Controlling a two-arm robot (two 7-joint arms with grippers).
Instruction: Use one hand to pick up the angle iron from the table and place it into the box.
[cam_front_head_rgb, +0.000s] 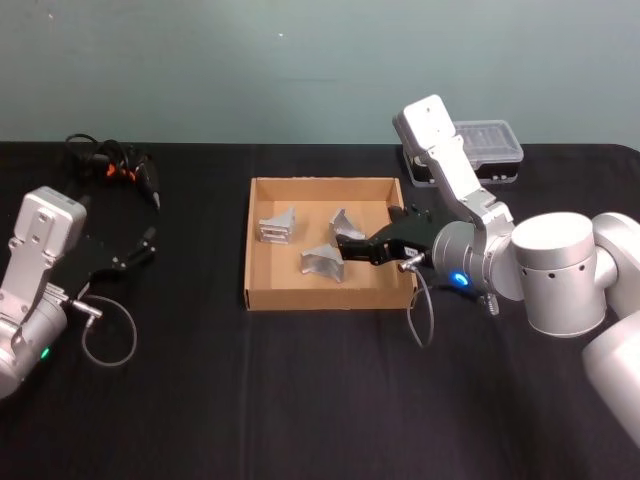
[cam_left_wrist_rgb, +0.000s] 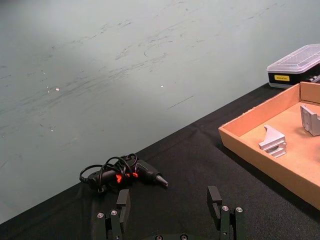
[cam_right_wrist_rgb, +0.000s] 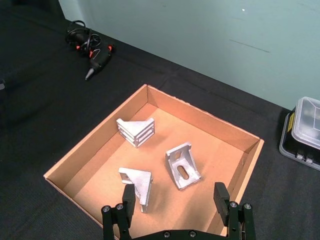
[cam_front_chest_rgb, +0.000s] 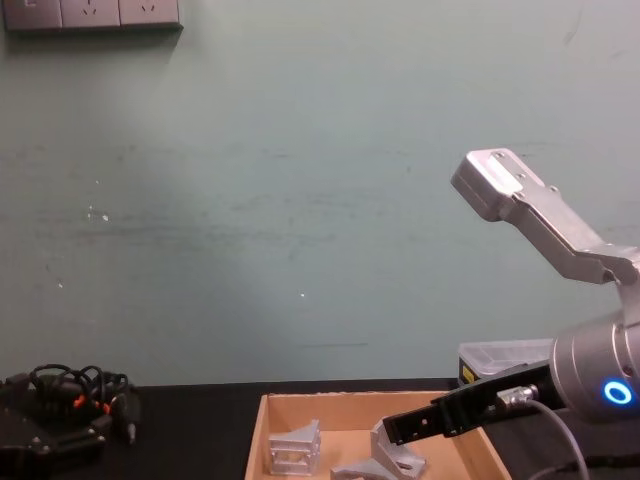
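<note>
The tan cardboard box (cam_front_head_rgb: 330, 301) sits mid-table on the black tabletop (cam_front_head_rgb: 200, 400). Three silver angle irons lie inside it: one at the back left (cam_front_head_rgb: 278, 224), one at the back middle (cam_front_head_rgb: 347, 226), one in front (cam_front_head_rgb: 323, 261). My right gripper (cam_front_head_rgb: 348, 248) hovers above the box's right half, open with nothing between its fingers; in the right wrist view this gripper (cam_right_wrist_rgb: 175, 200) hangs over two of the irons (cam_right_wrist_rgb: 137, 182) (cam_right_wrist_rgb: 182, 165). My left gripper (cam_front_head_rgb: 143, 250) is parked at the table's left, and the left wrist view shows it (cam_left_wrist_rgb: 169, 201) open.
A black glue gun with a coiled cable (cam_front_head_rgb: 125, 168) lies at the back left. A clear-lidded plastic case (cam_front_head_rgb: 480, 150) stands behind the box's right corner. The right arm's cable (cam_front_head_rgb: 420, 320) hangs by the box's front right corner.
</note>
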